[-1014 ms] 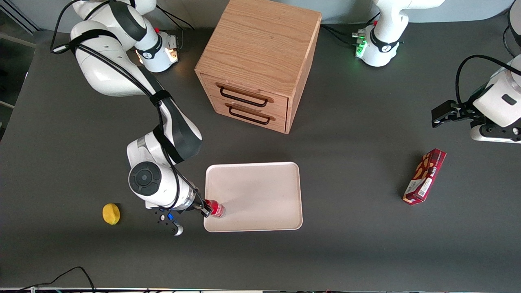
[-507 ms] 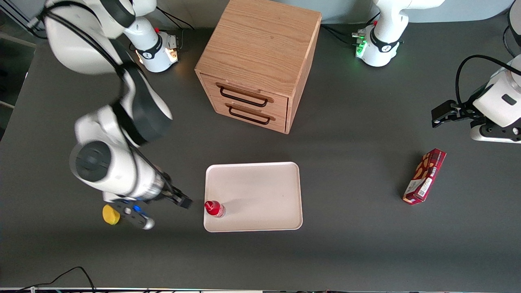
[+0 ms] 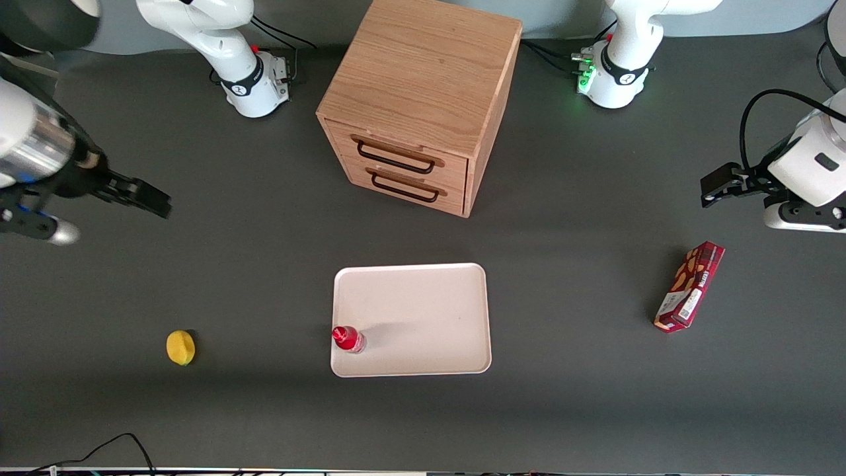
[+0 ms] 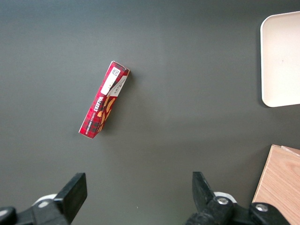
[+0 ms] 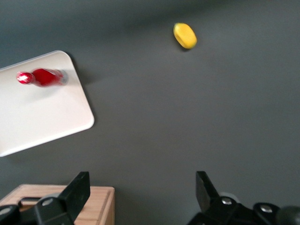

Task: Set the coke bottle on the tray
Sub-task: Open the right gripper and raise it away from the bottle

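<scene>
Red-capped coke bottle [image 3: 347, 338] stands apparently upright on tray [image 3: 423, 311]; tool [image 3: 142, 197] parted, empty

The dark grey table [image 3: 568, 277] carried a wooden drawer cabinet [image 3: 416, 106], the tray [image 3: 423, 311], a lemon [image 3: 180, 347] and a snack box [image 3: 689, 286]; the gripper [image 3: 142, 197] hung above it, fingers apart.

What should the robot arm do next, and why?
Probably nothing more than park. The coke bottle already stands upright on the tray, near the edge toward the working arm's end, and the gripper is open, holds nothing, and is high and far from it. Touching the bottle might knock it over.
</scene>
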`<control>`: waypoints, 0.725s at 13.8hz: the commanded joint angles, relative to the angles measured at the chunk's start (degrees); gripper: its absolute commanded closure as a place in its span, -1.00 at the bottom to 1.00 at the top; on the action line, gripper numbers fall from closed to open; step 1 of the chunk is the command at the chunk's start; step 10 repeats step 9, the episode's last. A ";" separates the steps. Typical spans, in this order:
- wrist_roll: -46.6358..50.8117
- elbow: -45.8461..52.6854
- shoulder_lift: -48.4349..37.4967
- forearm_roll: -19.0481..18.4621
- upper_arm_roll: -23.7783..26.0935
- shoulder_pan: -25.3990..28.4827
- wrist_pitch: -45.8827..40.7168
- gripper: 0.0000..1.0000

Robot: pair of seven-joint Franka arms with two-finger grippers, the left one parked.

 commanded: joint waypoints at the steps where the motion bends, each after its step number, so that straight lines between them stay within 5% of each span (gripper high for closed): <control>1: -5.62 -22.66 -14.25 2.36 -4.05 -0.53 9.13 -1.00; 4: -5.63 -31.41 -19.29 3.50 -5.90 -0.27 14.51 -1.00; 10: -4.75 -23.88 -15.79 3.94 -5.82 -0.10 11.54 -1.00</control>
